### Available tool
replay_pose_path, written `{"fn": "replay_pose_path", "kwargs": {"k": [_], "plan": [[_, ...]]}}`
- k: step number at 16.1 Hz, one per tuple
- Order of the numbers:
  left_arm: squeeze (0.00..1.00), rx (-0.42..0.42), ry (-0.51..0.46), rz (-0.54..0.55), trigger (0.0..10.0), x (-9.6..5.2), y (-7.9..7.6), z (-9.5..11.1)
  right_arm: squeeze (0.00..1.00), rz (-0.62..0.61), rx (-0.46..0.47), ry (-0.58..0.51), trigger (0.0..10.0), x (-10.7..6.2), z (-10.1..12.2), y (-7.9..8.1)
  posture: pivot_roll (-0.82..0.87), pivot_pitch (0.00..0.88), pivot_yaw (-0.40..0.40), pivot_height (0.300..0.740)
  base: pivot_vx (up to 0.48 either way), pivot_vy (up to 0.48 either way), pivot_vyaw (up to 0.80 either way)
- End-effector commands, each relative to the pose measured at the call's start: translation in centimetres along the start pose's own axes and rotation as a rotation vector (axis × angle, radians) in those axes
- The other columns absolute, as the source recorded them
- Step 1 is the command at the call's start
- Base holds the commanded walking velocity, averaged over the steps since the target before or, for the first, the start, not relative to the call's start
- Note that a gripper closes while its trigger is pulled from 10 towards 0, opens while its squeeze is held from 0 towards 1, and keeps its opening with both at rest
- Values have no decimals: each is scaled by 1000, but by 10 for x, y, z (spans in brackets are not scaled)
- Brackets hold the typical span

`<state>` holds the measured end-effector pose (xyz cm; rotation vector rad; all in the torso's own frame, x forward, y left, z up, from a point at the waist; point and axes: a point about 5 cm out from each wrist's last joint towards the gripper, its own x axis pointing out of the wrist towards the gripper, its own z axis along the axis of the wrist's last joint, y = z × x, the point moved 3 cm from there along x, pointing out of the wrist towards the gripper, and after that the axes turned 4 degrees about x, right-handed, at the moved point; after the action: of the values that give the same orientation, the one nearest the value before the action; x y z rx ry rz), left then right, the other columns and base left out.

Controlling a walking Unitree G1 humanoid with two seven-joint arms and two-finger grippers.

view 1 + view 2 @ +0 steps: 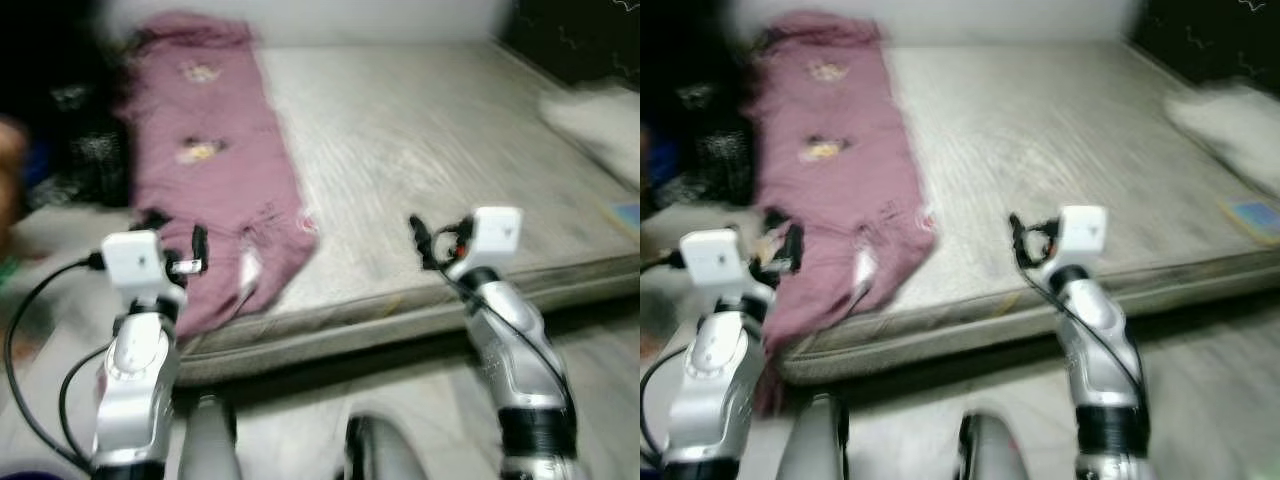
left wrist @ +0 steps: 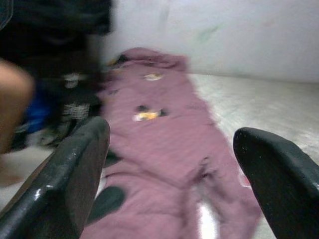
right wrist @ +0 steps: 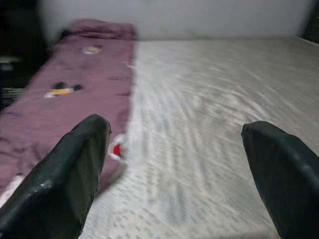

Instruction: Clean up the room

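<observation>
Both my pincers hover spread apart at a bare mattress [image 1: 420,140] edge beside a maroon blanket [image 1: 215,160].
Blur suggests I'm moving; my left pincer [image 1: 175,245] could snag the blanket's hanging corner, while my right pincer [image 1: 425,240] grabs nothing.

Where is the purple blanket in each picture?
Left eye view: blanket on the mattress's left side, its end hanging off the front edge.
Right eye view: same place.
Left wrist view: straight ahead between the fingers.
Right wrist view: at the left.
Shared landmark: grey mattress.
</observation>
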<state>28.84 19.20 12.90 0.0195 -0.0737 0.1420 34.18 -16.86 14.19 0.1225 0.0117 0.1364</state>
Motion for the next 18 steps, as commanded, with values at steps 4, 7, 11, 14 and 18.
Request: {"fn": "replay_pose_path", "kwargs": {"k": [4,7,11,14,18], "plan": [[0,-17,55,32,10000,0,5,-12,0,33,1,27,10000,4,-8,5,-71,56,-51,646,0,0,0],[0,-26,57,40,10000,1,6,-12,0,41,-2,27,10000,5,-10,7,-70,54,-52,616,0,0,0],[0,-37,56,37,10000,3,4,-11,0,48,6,36,10000,6,-12,8,-71,61,-51,586,0,0,0],[0,-62,42,16,10000,4,0,-8,0,47,0,45,10000,7,-14,7,-71,62,-52,586,0,0,0],[0,-82,41,15,10000,4,-1,-8,0,57,-35,47,10000,9,-16,7,-75,67,-55,586,0,0,0]]}}
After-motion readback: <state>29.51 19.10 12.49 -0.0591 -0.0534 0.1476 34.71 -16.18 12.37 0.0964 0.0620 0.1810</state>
